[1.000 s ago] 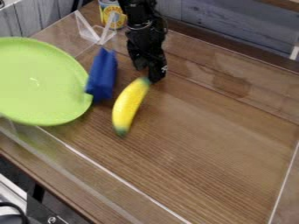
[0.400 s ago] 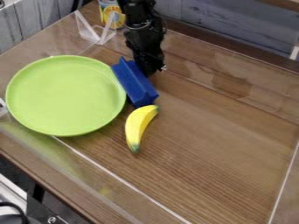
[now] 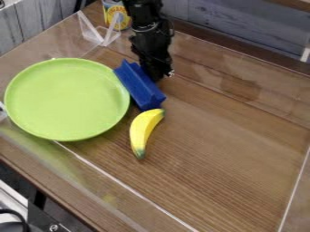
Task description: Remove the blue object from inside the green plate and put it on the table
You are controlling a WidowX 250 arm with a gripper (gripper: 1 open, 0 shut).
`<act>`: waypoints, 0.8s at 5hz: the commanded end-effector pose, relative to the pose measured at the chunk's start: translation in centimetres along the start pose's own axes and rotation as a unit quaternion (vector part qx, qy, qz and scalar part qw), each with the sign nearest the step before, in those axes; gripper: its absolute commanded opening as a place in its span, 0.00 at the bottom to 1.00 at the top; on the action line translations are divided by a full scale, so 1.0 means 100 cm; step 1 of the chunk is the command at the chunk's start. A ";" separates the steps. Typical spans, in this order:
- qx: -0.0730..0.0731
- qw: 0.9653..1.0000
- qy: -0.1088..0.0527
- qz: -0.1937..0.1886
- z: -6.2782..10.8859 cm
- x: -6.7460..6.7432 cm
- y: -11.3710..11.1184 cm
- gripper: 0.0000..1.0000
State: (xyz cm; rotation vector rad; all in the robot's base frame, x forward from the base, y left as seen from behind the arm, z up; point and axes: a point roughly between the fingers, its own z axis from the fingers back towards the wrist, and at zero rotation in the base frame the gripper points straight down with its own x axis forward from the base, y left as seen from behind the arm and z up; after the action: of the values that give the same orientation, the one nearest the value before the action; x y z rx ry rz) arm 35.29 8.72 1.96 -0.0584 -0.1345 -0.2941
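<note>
The fingers [image 3: 155, 72] are standing closed beside the blue object's [image 3: 140, 85] far end, apparently gripping nothing; the block is leaning against the green plate's [image 3: 63, 98] rim, on the tabletop [image 3: 230, 136].

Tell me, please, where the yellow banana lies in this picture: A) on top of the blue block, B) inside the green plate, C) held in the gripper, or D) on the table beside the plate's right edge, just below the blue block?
D: the banana lies on the wooden table, just right of the green plate and below the blue block.
</note>
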 end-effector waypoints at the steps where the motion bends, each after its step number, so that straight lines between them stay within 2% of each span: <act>1: 0.016 0.999 -0.028 -0.004 0.028 0.012 -0.001 0.00; 4: 0.013 0.999 -0.033 0.000 0.045 0.019 -0.009 0.00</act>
State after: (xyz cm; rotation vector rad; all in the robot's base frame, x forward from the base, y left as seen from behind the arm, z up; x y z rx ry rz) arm 35.00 7.55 3.17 -0.0847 -0.1070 -0.2766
